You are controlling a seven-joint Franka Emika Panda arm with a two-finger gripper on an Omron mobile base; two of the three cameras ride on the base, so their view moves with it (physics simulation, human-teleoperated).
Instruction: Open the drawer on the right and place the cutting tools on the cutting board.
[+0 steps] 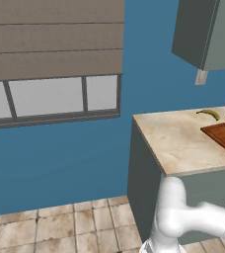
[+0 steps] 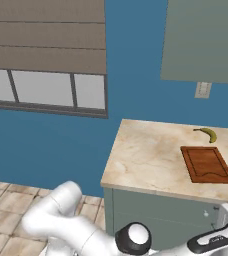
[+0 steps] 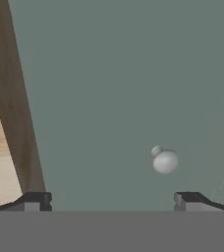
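Gripper [image 3: 112,202] released, jaws wide, facing the grey-green drawer front [image 3: 124,88], round knob [image 3: 164,160] ahead, nearer one fingertip. Cutting board [image 2: 206,164] lies flat near the counter's [image 2: 146,160] right edge; banana [image 2: 206,133] just behind it, apart.

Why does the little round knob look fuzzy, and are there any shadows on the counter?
Hand view: the knob on the grey-green drawer front looks soft-edged, seen close up between the open hand's fingertips. Right base view: even light, no clear shadows under the banana or cutting board. Left base view: same flat light, no glare on the countertop.
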